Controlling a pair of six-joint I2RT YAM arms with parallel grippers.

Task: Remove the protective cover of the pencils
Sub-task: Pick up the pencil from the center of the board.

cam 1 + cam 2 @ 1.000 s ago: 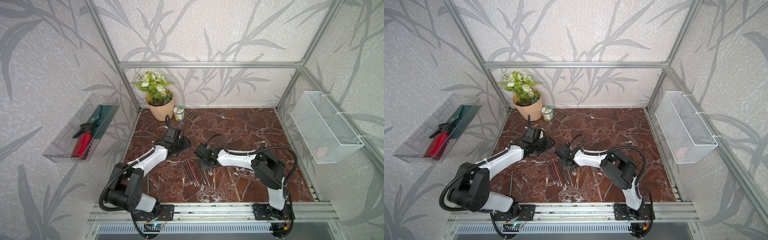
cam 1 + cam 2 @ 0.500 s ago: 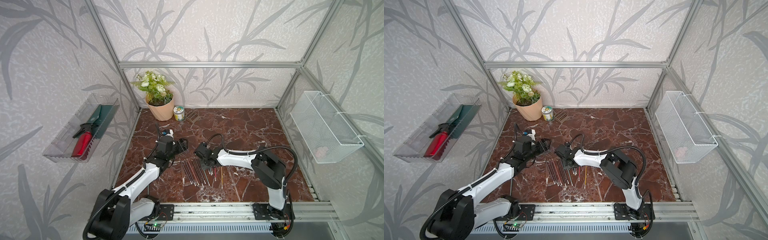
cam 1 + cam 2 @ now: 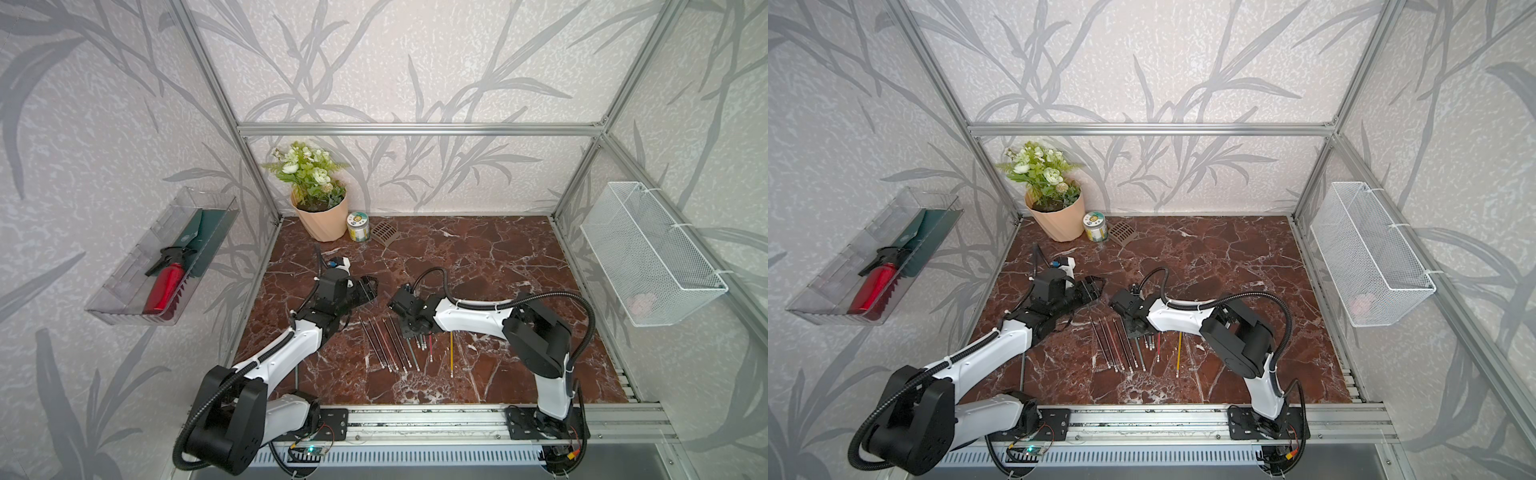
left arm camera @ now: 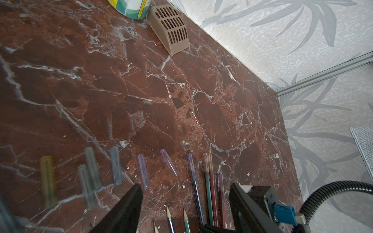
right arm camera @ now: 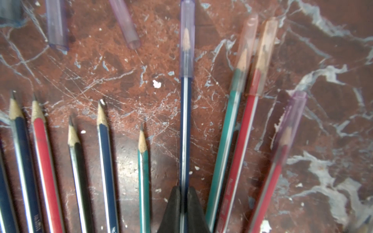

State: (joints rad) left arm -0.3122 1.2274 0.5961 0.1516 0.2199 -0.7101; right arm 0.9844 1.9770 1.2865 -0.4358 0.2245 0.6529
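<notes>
The pencils [image 3: 397, 345] are laid in a row on the counter [image 3: 478, 266], near the middle and toward the near edge. Their long axes run near to far in a slight fan. The sharpened tips are pointed far and the pale eraser ends near. Several tips are bare, and loose caps [image 4: 91, 167] are scattered on the far side of them. In the right wrist view, caps are seen fitted on four pencils.

The step in hand is judged to be the uncapping of the blue pencil [image 5: 185, 131]. Its shaft is clamped by the right gripper [image 5: 184, 194], whose jaws are closed tight on it. Its cap [image 5: 187, 40] reaches farther than the other tips. The left gripper [image 4: 184, 193] is positioned at the far left of the row, with jaws wide and nothing held.

For the next move, the left gripper must be brought over the cap, aligned with the pencil axis and closed. The cap is then drawn off toward the far side while the shaft is kept fixed.
</notes>
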